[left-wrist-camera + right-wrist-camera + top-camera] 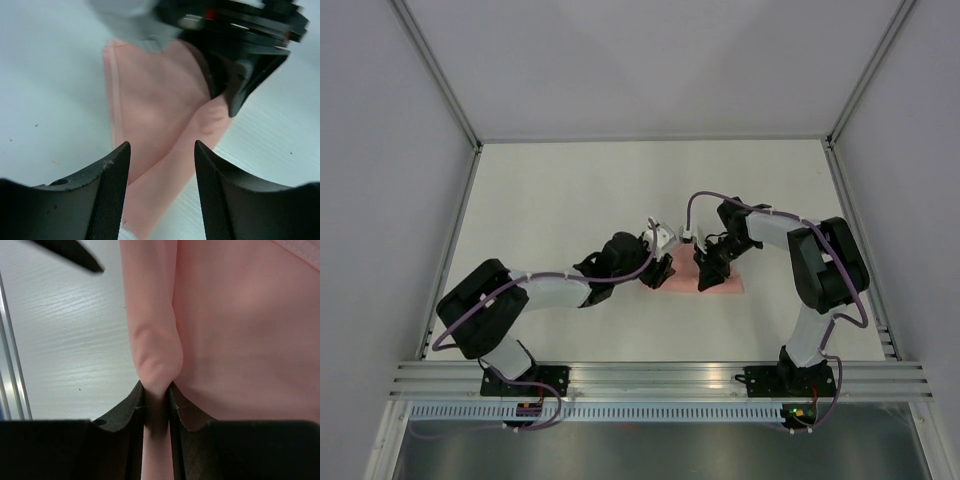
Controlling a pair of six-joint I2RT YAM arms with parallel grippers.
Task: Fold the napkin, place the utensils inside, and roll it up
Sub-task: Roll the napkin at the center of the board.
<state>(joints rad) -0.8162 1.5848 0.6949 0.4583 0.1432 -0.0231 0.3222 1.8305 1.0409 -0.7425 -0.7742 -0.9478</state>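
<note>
The salmon-pink napkin (731, 285) lies mostly flat, with one edge folded over, at the table's middle, mostly covered by both grippers in the top view. My right gripper (156, 387) is shut on a rolled, rounded fold of the napkin (240, 315). My left gripper (162, 145) hovers open just over the napkin's (150, 95) other end, and nothing sits between its fingers. The right gripper (240, 75) shows dark at the upper right of the left wrist view. In the top view the left gripper (660, 270) and right gripper (708, 272) nearly meet. The utensils are out of view.
An aluminium rail (660, 378) runs along the near table edge, also visible as a rail (10, 370) at the left of the right wrist view. White walls and frame posts (450, 100) enclose the white table (570, 200).
</note>
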